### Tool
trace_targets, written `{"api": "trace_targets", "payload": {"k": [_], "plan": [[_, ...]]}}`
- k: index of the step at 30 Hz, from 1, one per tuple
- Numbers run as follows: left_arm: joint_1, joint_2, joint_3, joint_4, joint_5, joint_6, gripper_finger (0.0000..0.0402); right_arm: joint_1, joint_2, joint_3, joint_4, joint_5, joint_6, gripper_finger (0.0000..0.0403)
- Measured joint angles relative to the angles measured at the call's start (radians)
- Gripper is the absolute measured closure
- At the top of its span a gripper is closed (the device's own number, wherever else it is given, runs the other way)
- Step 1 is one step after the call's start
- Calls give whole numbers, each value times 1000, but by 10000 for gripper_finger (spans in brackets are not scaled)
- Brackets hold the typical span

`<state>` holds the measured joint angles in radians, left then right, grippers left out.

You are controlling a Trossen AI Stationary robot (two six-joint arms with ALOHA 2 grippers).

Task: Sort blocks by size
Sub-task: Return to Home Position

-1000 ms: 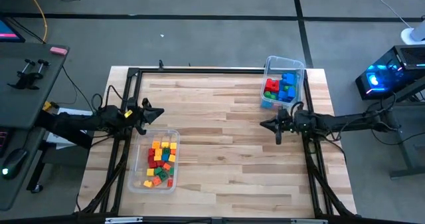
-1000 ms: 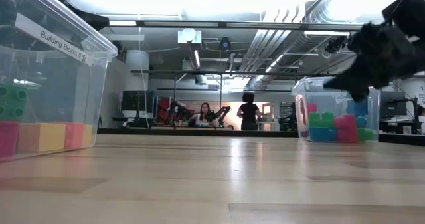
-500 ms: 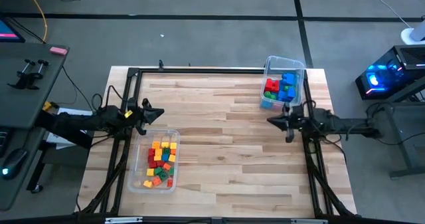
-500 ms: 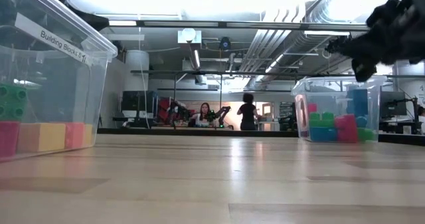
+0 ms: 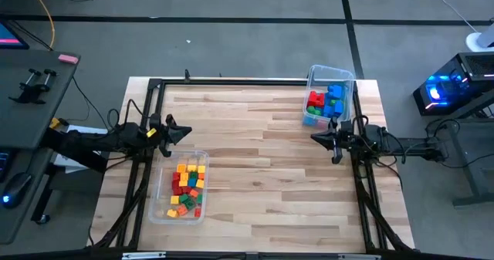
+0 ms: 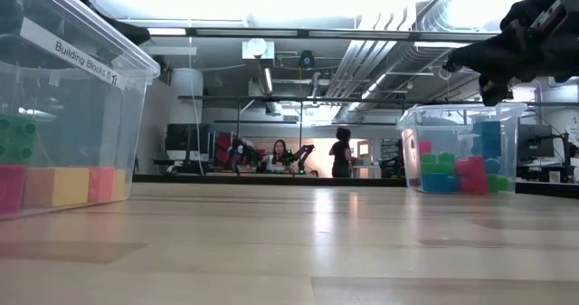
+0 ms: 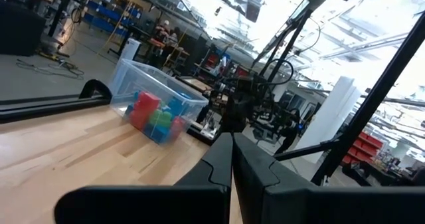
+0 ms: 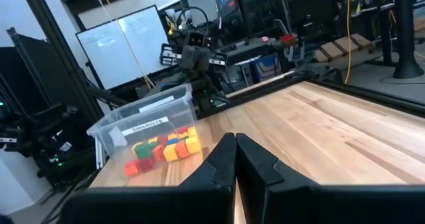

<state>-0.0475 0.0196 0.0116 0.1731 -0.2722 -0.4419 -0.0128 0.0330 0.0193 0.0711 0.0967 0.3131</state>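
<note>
Your tabletop (image 5: 255,175) shows no loose pieces: the right bin (image 5: 330,73) at 1 o'clock holds the big blocks (image 5: 326,102) and the left bin (image 5: 162,214) at 8 o'clock holds the small blocks (image 5: 187,187), so the sort looks finished. The left arm (image 5: 93,140) lies at the 9 o'clock edge and the right arm (image 5: 401,146) at 3 o'clock, likely parked clear of both bins. The left jaws and right jaws are each clenched on nothing, with nothing left to carry.
</note>
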Motion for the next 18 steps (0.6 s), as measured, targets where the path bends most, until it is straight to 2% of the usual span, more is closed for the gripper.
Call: {"api": "trace_targets", "payload": {"k": [18], "plan": [[0, 0, 0, 3, 0, 0, 401, 0, 0, 0, -50, 1, 0, 402]]}}
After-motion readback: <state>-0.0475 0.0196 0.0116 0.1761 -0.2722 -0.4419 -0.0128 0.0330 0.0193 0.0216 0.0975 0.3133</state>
